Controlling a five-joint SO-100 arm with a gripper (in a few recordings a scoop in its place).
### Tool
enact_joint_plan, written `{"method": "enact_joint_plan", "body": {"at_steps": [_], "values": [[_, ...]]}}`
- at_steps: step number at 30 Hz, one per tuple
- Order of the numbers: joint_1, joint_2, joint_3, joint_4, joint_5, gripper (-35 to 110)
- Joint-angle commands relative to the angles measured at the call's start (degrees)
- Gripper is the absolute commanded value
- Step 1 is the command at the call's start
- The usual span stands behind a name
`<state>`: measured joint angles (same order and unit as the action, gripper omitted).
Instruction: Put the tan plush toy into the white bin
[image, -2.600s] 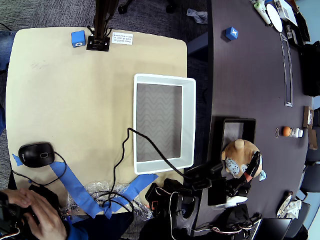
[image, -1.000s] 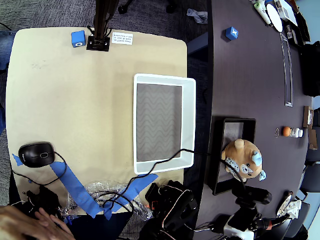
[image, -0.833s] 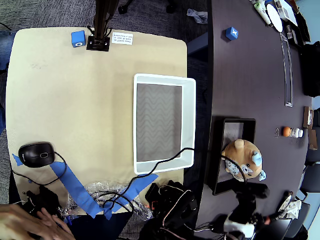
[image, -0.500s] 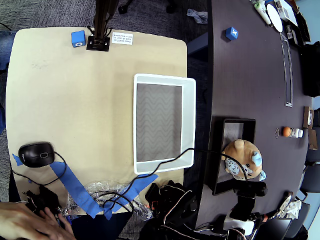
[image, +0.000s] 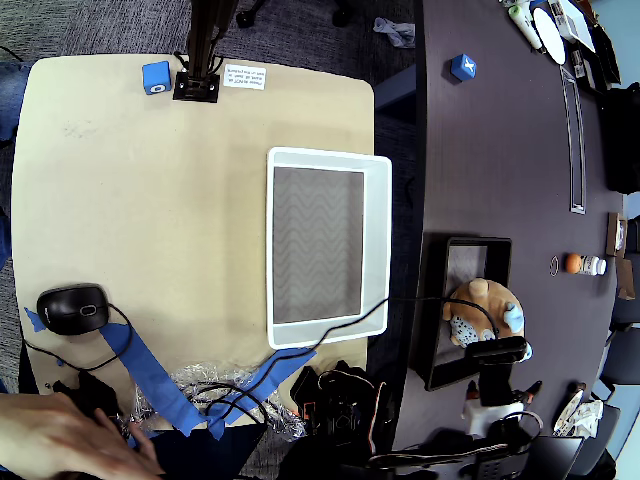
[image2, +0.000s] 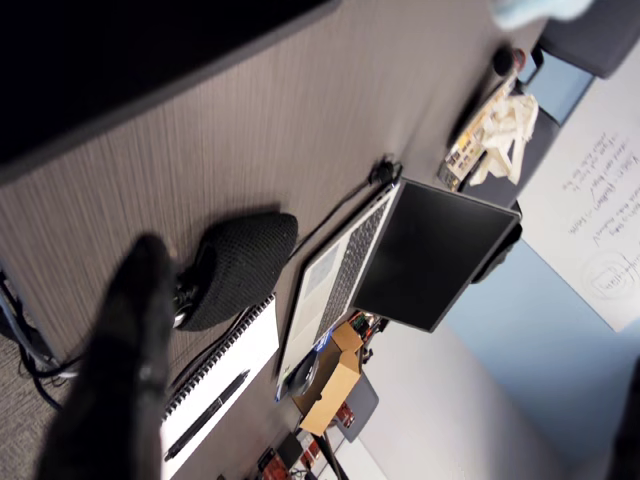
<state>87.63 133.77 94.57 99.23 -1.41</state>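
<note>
The tan plush toy (image: 478, 312) lies mostly in a black tray on the dark table at the right, hanging over the tray's right rim, its pale blue paws to the right. The white bin (image: 378, 245) stands to its left on the tan table, nothing in it but its gray zigzag bottom. My gripper (image: 497, 348) hovers just below the toy, at its lower edge, and is open. In the wrist view one blurred dark finger (image2: 115, 380) shows at the left with nothing held. A pale blue bit (image2: 530, 8) of the toy peeks in at the top.
The black tray (image: 440, 300) sits to the right of the bin. A black cable (image: 340, 322) crosses the bin's lower right corner. Two blue cubes (image: 156, 76) (image: 462, 67), a mouse (image: 72, 308) and a person's hand (image: 60, 445) lie farther off. A laptop (image2: 400, 250) stands on the dark table.
Over the last second my arm's black head has risen from the picture's lower right to the toy's lower edge. The toy has stayed where it was. The person's hand has moved at lower left.
</note>
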Motion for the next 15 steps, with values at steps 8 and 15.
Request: {"method": "enact_joint_plan", "body": {"at_steps": [8, 15], "values": [[-0.62, -12.04, -18.98, 0.53, -1.41, 64], [-8.7, -20.3, -22.5, 0.44, -1.49, 65]]}}
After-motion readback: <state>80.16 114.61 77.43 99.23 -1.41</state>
